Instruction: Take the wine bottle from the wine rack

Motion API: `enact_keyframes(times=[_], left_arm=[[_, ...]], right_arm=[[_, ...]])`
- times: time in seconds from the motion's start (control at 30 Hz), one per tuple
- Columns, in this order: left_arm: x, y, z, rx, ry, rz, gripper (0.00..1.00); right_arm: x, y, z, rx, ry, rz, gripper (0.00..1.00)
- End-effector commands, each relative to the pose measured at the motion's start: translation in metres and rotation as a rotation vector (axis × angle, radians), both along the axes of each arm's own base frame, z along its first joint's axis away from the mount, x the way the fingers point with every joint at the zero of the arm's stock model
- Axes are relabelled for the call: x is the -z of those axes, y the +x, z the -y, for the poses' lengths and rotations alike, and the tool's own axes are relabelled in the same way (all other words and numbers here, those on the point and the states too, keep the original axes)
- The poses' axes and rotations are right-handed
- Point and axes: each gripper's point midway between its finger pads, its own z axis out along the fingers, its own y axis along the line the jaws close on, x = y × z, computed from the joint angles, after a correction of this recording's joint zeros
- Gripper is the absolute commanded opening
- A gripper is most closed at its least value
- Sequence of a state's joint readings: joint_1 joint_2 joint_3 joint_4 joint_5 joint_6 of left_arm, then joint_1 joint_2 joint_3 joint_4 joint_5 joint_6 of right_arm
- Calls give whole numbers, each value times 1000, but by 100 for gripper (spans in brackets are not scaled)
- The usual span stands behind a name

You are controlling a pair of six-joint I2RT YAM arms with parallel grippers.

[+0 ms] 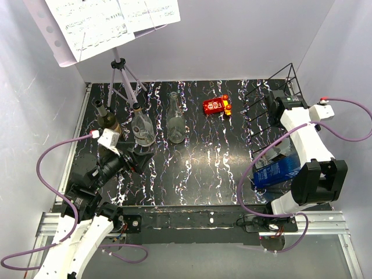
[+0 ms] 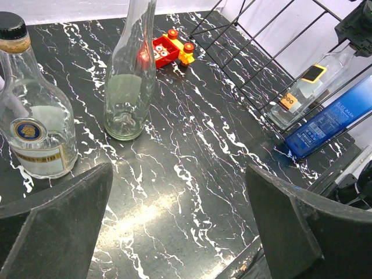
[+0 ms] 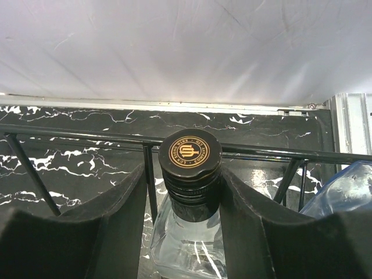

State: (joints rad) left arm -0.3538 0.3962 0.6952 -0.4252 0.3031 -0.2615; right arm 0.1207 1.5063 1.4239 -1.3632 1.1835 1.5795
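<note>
The wine rack (image 1: 264,96) of thin black wire stands at the far right; it also shows in the left wrist view (image 2: 256,64). A clear wine bottle (image 3: 192,238) with a black and gold cap (image 3: 189,152) lies in it, also seen from the left wrist (image 2: 299,90). My right gripper (image 3: 183,174) straddles the bottle's neck at the cap. The right finger (image 3: 256,221) touches the cap. A small gap and a rack bar show by the left finger (image 3: 110,226). My left gripper (image 2: 180,221) is open and empty above the table, near left (image 1: 142,158).
A blue bottle (image 1: 278,171) lies in the rack beside the clear one. A round bottle (image 1: 142,129), a dark-necked bottle (image 1: 107,121) and a tall flask (image 1: 176,125) stand at the left. A red toy (image 1: 216,106) lies at the back. A music stand tripod (image 1: 121,75) stands far left.
</note>
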Motion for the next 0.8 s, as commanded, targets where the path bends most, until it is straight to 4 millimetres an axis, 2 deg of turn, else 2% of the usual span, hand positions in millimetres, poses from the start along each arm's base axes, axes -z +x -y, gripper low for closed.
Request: enact_keyframes(times=[0.0,0.1,0.33,0.53,0.67,0.77], left_arm=[[-5,0,-1,-3,5,19,98],[-3,2,0,-3,7,9,98],[-1,5,-1,-10,13,3,98],[-2,5,-2,-21,13,7,98],[-2,4,-2,-18,11,10,98],[-3,3,-1,-10,10,9,98]], right_arm=[[-31,-49,26,39,-175,-181,1],[-25,-52,27,64,-144,-178,1],[-25,-52,28,41,-102,-199,1],[-9,-32,20,-117,0,-144,1],[-17,-31,19,-175,33,-59,1],[-20,-37,27,-159,47,-48,1]])
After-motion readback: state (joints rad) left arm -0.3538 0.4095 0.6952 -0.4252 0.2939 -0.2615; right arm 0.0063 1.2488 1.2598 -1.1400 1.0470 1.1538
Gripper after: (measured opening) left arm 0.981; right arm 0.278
